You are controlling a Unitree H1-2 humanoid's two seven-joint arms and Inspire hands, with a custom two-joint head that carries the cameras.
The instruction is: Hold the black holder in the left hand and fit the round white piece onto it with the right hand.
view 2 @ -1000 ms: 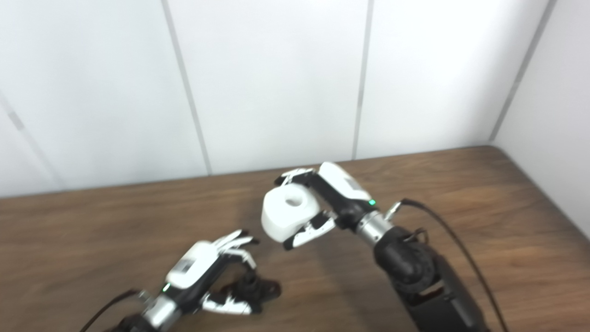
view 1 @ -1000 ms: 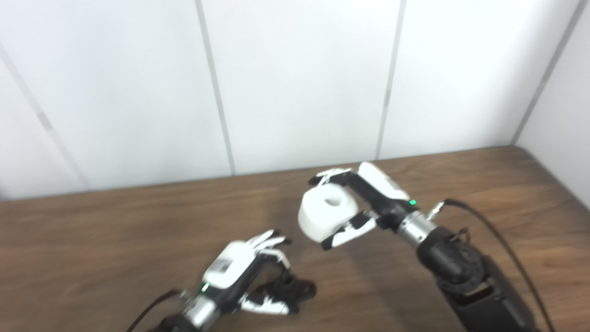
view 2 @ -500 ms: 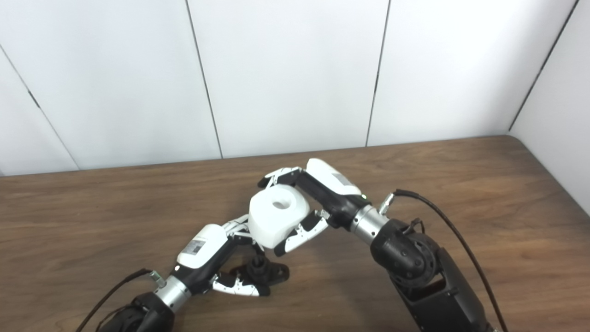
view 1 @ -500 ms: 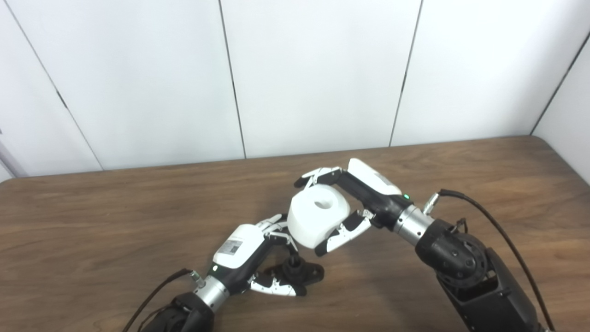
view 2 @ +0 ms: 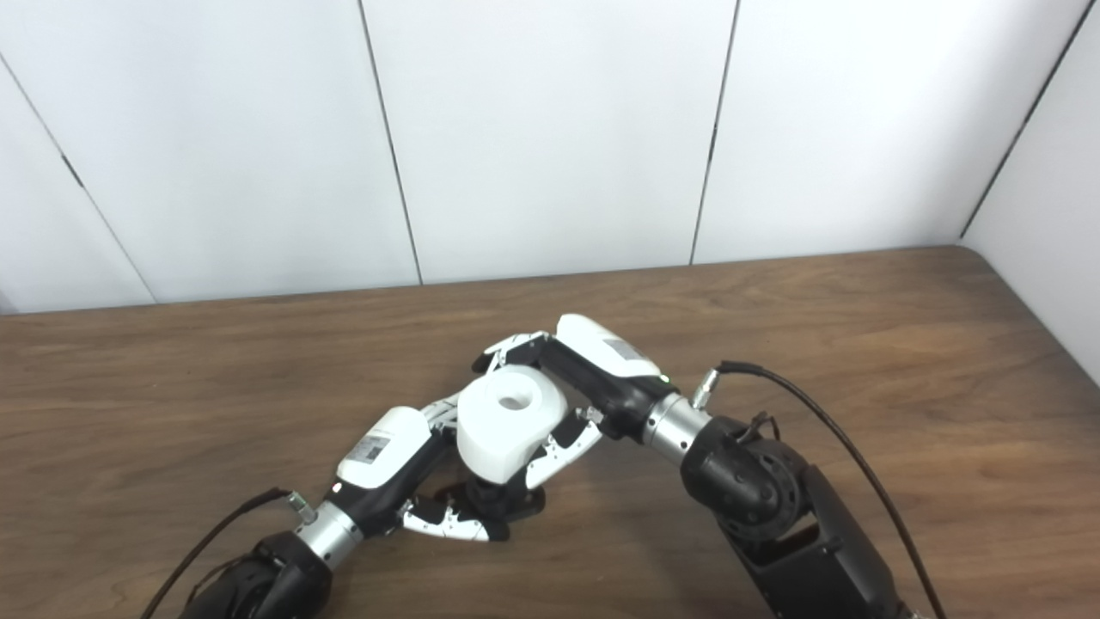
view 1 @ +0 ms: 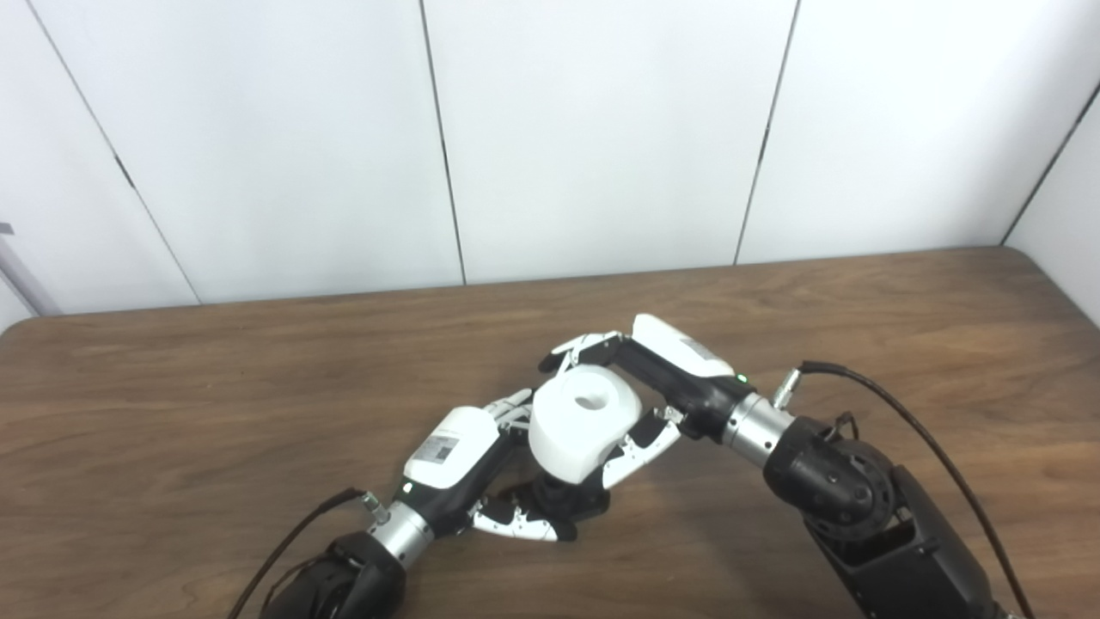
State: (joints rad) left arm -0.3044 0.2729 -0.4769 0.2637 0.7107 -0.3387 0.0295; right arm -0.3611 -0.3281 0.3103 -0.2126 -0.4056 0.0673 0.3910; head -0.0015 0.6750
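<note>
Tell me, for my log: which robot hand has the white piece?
The right robot hand: it grips the white piece, while the left robot hand steadies the black holder beneath.

No text could be read anywhere. The left hand (view 1: 455,447) carried a small printed label on its back, too small to read. The right hand (view 2: 601,361) bore a similar grey patch, equally illegible.

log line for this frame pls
left hand: shut on holder | right hand: shut on white piece | piece directly over holder
</note>
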